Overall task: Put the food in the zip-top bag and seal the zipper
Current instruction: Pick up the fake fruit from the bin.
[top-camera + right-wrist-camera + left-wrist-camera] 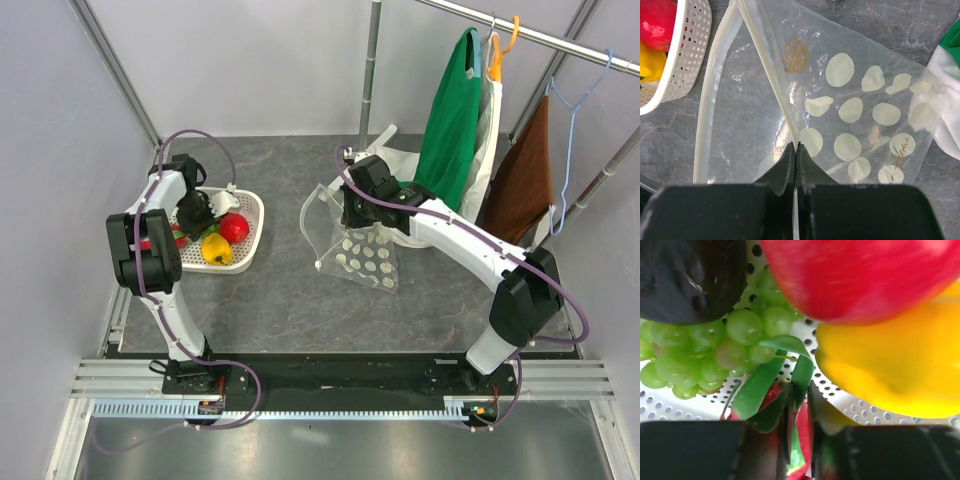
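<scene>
Remote desk view: grey table point(290, 290) carried the zip-top bag point(370, 262) at centre, well apart from the white perforated basket point(258, 215) on the L side. Bag's open edge stood lifted. R gripper point(796, 150) had its jaws pressed together on the zipper point(771, 75) strip. I saw the L gripper point(797, 405) down in the basket, jaws nearly together, pinching a red toy w/ green leaves point(799, 425). All food sat in the basket: yellow pepper point(890, 360) touching red apple point(860, 275), green grapes point(705, 350) beside both.
</scene>
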### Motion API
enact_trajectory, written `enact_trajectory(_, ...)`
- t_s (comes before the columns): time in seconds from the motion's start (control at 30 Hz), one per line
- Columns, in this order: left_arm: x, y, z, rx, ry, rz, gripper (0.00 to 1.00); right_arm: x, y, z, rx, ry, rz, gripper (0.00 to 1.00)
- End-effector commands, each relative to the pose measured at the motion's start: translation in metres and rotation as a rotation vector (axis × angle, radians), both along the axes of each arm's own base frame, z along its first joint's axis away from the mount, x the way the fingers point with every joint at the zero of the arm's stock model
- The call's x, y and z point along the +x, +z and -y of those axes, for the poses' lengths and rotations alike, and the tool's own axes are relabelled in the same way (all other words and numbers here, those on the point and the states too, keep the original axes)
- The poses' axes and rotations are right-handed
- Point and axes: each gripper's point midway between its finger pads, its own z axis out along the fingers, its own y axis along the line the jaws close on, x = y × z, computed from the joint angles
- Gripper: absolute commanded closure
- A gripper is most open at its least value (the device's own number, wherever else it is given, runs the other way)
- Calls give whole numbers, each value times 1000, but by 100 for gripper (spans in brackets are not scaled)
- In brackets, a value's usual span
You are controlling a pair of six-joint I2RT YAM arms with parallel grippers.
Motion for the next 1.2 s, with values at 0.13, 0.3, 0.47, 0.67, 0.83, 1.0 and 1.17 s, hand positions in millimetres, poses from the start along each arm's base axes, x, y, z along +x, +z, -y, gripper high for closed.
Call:
enact_trajectory(0.13, 9, -1, -8, 46, -12, 34, 64, 7, 8, -5, 23, 2, 10, 100)
enact_trajectory(0.3, 9, -9, -14, 81, -20, 22, 61, 9, 10, -4, 26, 1, 15, 100)
enact_trajectory(0.47, 9, -3, -15, 90, -19, 30, 94, 9, 11, -2, 26, 0, 17, 100)
enact_trajectory(0.67, 9, 57, -10, 71, 5, 126, 98, 9, 17, -3, 47, 2, 19, 100)
enact_trajectory(0.83, 11, 111, 5, -12, 61, 210, 98, 11, 28, -8, 81, -3, 24, 100)
enact_trajectory(1.0, 18, 156, 17, -77, 115, 320, 98, 14, 31, -10, 96, -15, 26, 100)
enact_trajectory(1.17, 21, 184, 34, -164, 147, 373, 98, 13, 30, -16, 132, -13, 2, 100)
